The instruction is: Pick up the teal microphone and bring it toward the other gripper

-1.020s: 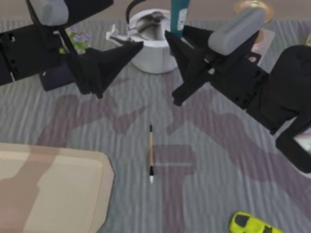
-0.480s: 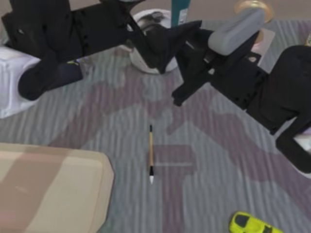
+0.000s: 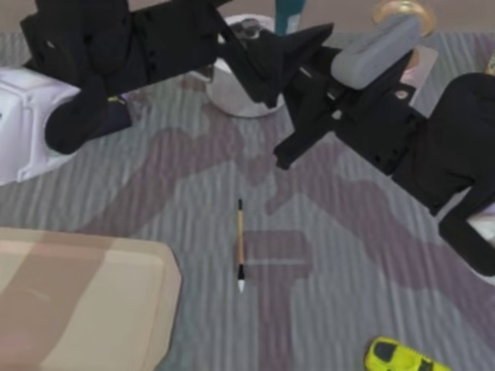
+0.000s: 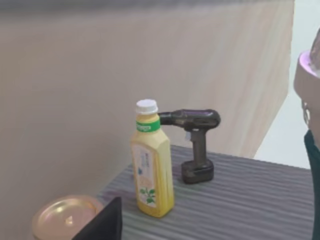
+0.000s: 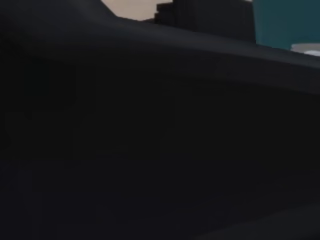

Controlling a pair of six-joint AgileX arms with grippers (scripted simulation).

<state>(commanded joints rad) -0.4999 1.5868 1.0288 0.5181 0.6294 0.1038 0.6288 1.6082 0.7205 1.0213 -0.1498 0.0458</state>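
Handover stage: left hand (image 3: 298, 69) and right hand (image 3: 288, 116) meet by the teal microphone (image 3: 290, 14) at twelve o'clock. Their grips we cannot tell. Next we must align carefully.

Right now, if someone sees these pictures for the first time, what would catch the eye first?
The two black arms crowd the far middle of the table, where the left gripper and right gripper meet by the teal microphone and a white kettle. A thin paintbrush lies alone mid-table, a yellow toy car at the near right edge.
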